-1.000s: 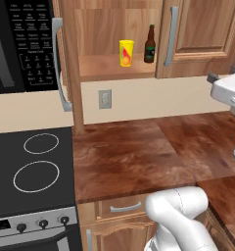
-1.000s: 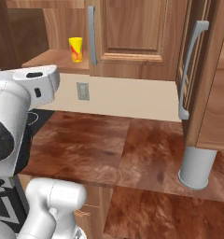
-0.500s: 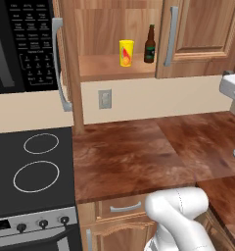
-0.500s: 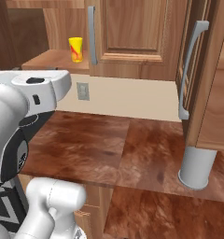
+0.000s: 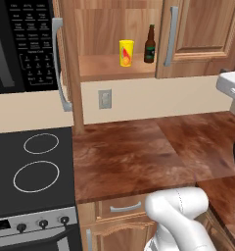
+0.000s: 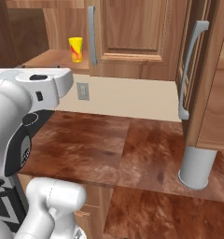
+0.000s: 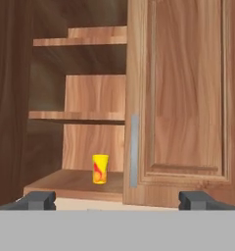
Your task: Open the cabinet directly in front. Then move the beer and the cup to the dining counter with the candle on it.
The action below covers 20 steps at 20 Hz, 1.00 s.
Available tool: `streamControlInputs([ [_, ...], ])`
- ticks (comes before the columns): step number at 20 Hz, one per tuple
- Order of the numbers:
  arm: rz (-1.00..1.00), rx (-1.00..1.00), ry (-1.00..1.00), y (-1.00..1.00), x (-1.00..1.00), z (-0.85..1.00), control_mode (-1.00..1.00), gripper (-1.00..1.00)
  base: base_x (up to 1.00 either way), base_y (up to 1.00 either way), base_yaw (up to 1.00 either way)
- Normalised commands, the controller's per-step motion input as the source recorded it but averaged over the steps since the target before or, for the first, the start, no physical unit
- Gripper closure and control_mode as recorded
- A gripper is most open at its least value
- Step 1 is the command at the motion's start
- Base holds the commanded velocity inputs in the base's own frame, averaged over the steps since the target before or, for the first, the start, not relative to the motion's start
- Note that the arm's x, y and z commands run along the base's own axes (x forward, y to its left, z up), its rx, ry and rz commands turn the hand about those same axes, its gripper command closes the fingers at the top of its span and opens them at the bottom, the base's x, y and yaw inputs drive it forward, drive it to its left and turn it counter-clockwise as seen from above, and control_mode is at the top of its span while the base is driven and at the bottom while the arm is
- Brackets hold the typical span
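pincer point(image 7: 114, 200) wide open and empty, its two dark finger tips spread far apart at the bottom of the hand view, aimed straight into the medium-brown wooden wall cabinet point(image 7: 183, 98) with raised-panel doors. left door swung out, right door shut with its long silver bar handle point(image 7: 134, 149) just ahead and a touch right of the pincer's centre line.

small bright yellow tumbler with the red-orange mark point(image 7: 100, 168) stands upright on the lowest shelf, ahead of the pincer, slightly left of centre and a little above the finger tips, well apart from them. long axis vertical, so a level approach with the fingers either side looks right.

small dark brown glass bottle with green label and slim neck point(image 5: 150, 44) stands upright just right of the tumbler in the left base view, near the shut door's edge; from the hand camera that door hides it. reaching it means coming in from the left of the door, or, i judge, opening that door first.

nothing gripped yet; both items wait on the shelf.
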Motion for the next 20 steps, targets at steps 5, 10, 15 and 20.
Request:
streamControlInputs([
  [5, 0.0, 0.0, 0.0, 0.0, 0.41, 0.0, -1.0, -1.0, 0.0, 0.0, 0.0],
  [10, 0.0, 0.0, 0.0, 0.0, 0.5, 0.0, -1.0, -1.0, 0.0, 0.0, 0.0],
  [15, 0.0, 0.0, 0.0, 0.0, 0.5, 0.0, -1.0, -1.0, 0.0, 0.0, 0.0],
  [20, 0.0, 0.0, 0.0, -0.05, 0.54, 0.0, -1.0, -1.0, 0.0, 0.0, 0.0],
])
